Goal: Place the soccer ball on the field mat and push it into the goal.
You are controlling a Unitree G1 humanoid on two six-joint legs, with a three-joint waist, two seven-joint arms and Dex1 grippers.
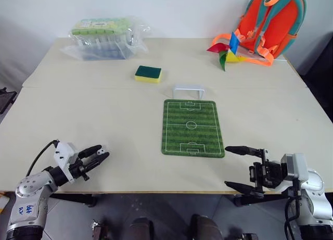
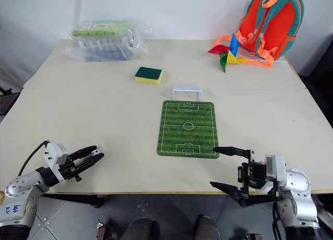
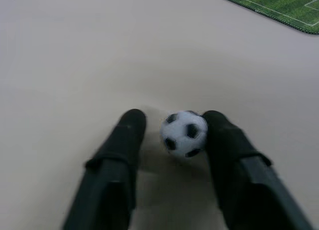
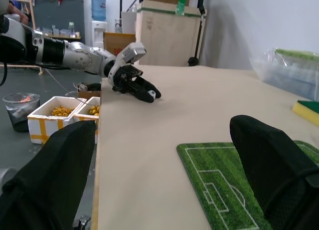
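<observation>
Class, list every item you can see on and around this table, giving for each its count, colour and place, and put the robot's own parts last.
soccer ball: one, white with black patches, between the left gripper's fingers, near the table's left front edge
field mat: one, green with white lines, centre of the table
goal: one, white, at the mat's far end
sponge: one, green on yellow, beyond the mat, to its left
plastic bag: one, clear with green contents, far left
pinwheel: one, multicoloured, far right
backpack: one, orange and teal, far right corner
left gripper: black, closing around the ball
right gripper: black, open, beside the mat's near right corner
</observation>
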